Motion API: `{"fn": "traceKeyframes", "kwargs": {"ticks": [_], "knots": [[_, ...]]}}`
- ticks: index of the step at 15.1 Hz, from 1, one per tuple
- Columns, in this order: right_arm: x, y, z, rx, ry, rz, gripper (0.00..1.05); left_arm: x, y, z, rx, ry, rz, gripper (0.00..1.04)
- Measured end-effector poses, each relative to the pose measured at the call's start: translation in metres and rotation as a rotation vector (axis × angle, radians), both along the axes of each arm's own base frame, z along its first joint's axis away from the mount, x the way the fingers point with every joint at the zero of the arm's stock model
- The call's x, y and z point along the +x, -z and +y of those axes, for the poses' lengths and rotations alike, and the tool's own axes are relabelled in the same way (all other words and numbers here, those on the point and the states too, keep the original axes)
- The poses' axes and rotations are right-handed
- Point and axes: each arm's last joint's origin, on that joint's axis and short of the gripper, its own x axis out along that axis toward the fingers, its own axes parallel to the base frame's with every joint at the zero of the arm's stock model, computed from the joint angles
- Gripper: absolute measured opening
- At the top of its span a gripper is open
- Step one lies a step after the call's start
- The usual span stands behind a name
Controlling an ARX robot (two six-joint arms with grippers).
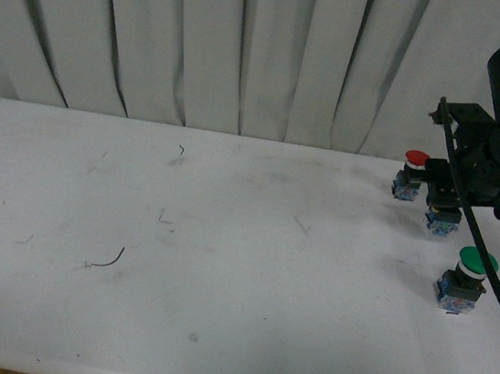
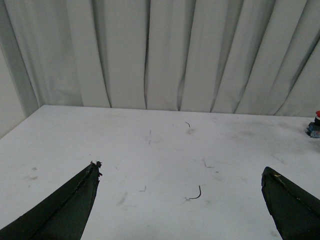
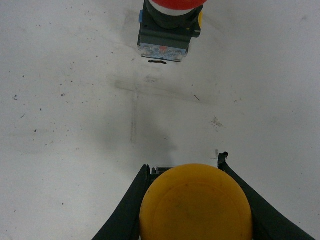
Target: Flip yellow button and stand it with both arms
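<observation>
In the right wrist view the yellow button (image 3: 196, 202) fills the space between my right gripper's (image 3: 184, 162) two black fingers (image 3: 131, 202); its round yellow cap faces the camera. In the front view the right arm, with its green light, stands at the far right. Its gripper (image 1: 443, 209) is low over the table and shut on the yellow button. Only the button's blue contact block (image 1: 440, 223) shows below the gripper; the cap is hidden. My left gripper (image 2: 181, 167) is open and empty above the table. The left arm is out of the front view.
A red-capped button (image 1: 411, 171) stands just behind the right gripper; it also shows in the right wrist view (image 3: 166, 30) and at the left wrist view's edge (image 2: 315, 126). A green-capped button (image 1: 469, 276) stands in front. A small curved wire (image 1: 109, 262) lies on the white table (image 1: 233, 314). Curtain behind.
</observation>
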Motion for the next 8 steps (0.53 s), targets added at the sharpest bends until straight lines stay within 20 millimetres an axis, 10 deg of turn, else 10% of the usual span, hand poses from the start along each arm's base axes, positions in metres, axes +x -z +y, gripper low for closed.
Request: {"fn": "traceKeyframes", "kwargs": {"ticks": [8], "knots": [[-0.0014,0.0094,0.0084,-0.002,0.053,-0.018,0.34,0.0000,0.0000,0.0000,0.000,0.000,0.000,0.98]]}}
